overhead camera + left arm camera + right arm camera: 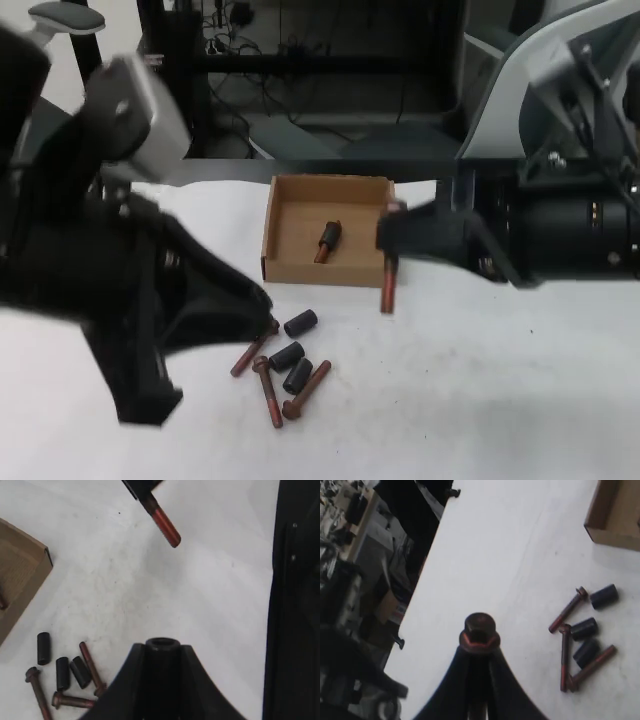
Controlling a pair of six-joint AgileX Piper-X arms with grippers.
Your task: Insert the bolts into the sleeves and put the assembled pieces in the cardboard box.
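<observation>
My left gripper (162,655) is shut on a black sleeve (162,643), whose open end faces the camera. My right gripper (479,652) is shut on a copper bolt (480,629), held by its shank under the hex head. In the high view this bolt (388,287) hangs shank down from the right gripper (391,255) just in front of the cardboard box (282,262). The left wrist view shows the bolt's threaded end (165,525) some way beyond the held sleeve. One assembled piece (328,241) lies in the box.
Three loose black sleeves (299,323) and three loose bolts (267,390) lie clustered on the white cloth before the box, beside the left arm. The cloth to the right is bare. A dark rack and cables stand behind the bench.
</observation>
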